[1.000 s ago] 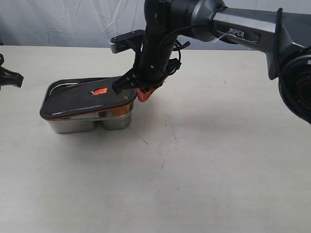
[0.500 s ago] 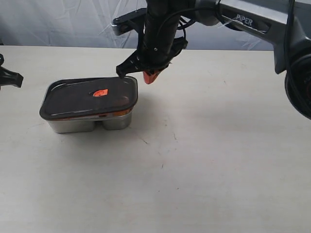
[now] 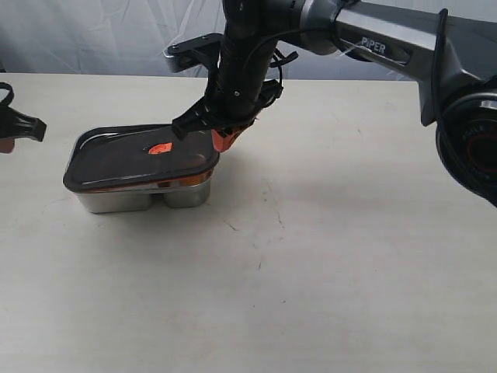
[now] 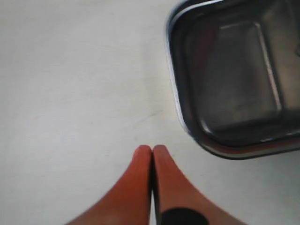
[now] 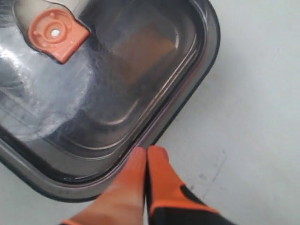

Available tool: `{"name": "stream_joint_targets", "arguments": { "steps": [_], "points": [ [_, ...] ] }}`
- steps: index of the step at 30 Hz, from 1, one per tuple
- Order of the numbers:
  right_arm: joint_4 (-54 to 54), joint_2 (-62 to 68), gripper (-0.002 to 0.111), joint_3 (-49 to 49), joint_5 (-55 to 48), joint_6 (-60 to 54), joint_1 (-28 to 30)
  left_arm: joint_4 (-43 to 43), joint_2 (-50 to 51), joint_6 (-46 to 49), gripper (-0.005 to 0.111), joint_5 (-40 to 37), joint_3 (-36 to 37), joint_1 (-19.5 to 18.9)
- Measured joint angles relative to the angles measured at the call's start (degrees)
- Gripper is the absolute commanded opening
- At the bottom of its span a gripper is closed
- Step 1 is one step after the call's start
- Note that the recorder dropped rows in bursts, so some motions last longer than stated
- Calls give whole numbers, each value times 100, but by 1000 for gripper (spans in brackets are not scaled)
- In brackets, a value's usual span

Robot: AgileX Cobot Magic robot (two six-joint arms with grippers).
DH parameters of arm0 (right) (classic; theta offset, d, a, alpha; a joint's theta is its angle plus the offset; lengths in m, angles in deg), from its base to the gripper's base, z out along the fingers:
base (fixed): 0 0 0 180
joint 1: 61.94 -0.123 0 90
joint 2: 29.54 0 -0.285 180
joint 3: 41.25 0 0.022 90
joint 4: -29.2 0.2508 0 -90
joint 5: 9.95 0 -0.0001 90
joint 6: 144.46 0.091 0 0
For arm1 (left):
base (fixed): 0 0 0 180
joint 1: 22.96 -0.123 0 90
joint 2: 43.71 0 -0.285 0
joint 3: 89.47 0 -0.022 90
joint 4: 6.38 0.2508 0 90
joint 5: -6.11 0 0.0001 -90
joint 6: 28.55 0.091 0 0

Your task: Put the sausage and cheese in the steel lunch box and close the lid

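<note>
Moved: the right gripper [image 3: 224, 140] hung clear above the box half a second ago and has come back down to the lid's [image 3: 124, 159] right end. The lid, tilted a second ago, is still tilted. The left gripper [image 4: 152, 149] has edged a little further into the exterior view.
Table [image 3: 349, 272]: pale and scuffed, with faint dark marks on the near side, at about 5 o'clock from the box.
Steel lunch box [image 3: 116, 202]: stands left of the table's centre, at about 9 o'clock. Its shiny near wall has a notch between the two compartments.
Seal [image 3: 186, 180]: an orange strip under the lid's near right edge.
Lid: dark and smoky, covering the whole box. It is not pressed fully home.
Sausage and cheese: neither can be made out through the dark lid. The right wrist view shows only a dim brownish patch beneath it.
Valve [image 3: 161, 147]: orange, at the lid's centre.
Right gripper: orange fingertips pressed together with nothing between them, at about 3 o'clock from the valve, on the lid's rim.
Left gripper: fingertips together and empty, over bare table just beside the box's end, at 9 o'clock.
Right arm [image 3: 388, 50]: grey, reaching in from 2 o'clock.
Backdrop [image 3: 78, 39]: a pale crinkled sheet behind the table.
</note>
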Motion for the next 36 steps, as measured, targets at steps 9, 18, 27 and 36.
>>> {"name": "stream_joint_targets", "arguments": {
  "steps": [9, 18, 27, 36],
  "points": [
    [283, 0, -1, 0, 73, -161, 0, -1949, 671, 1590, 0, 204, 0, 0],
    [326, 149, -1, 0, 61, -195, 0, -2011, 685, 1616, 0, 248, 0, 0],
    [360, 266, -1, 0, 71, -195, 0, -2371, 685, 1820, 0, 84, 0, 0],
    [369, 266, -1, 0, 129, -195, 0, -4226, 721, 3405, 0, -829, 0, 11]
  ]
}}
